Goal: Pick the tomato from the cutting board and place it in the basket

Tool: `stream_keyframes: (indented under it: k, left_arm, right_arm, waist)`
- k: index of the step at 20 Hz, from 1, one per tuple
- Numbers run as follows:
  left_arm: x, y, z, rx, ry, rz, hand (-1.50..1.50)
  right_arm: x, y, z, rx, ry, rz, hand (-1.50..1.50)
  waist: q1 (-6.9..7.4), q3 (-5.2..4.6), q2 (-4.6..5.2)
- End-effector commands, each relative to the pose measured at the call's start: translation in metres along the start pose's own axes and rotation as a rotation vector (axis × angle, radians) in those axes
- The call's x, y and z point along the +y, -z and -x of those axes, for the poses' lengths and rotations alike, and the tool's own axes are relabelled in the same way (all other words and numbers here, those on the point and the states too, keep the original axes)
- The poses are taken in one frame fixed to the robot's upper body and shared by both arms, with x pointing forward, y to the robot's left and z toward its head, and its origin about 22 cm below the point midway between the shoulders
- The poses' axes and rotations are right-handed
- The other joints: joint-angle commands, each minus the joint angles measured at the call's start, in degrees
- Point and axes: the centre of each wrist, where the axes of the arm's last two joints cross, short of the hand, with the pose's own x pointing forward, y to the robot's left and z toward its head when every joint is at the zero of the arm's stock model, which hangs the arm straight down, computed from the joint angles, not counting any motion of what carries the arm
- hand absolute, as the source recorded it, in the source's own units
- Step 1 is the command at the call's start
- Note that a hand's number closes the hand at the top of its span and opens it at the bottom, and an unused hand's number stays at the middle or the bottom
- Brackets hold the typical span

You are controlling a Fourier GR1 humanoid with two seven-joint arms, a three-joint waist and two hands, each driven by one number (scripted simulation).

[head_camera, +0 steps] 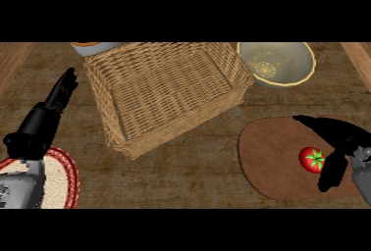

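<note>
Tomato (pixel 312 159) on the board (pixel 272 157) (stem up). Right hand (pixel 340 147) open around it, thumb and fingers straddling, holding nothing. Basket (pixel 167 93) well apart. Left hand (pixel 56 100) straight-fingered, idle at left edge.

My left hand (pixel 58 100) is matte black, with slim, tapering fingers, and joins a black wrist section above a pale grey forearm (pixel 20 184). My right hand (pixel 340 142) is likewise black, its grey forearm (pixel 362 171) showing only partly at the edge.
</note>
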Motion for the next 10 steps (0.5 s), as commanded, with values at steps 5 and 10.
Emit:
stream_keyframes:
  k: [5,10]
  left_arm:
    - [-0.002,0.018,0.005,0.007,0.004,0.009,0.0]
    - [0.016,-0.014,0.02,0.007,-0.013,0.005,0.0]
  right_arm:
    - [0.002,0.021,-0.003,0.005,0.027,-0.02,-1.5]
    - [0.02,0.01,0.016,0.031,0.013,-0.028,-1.5]
  waist:
    - [0.0,-0.01,0.08]
    - [-0.03,-0.02,-0.01]
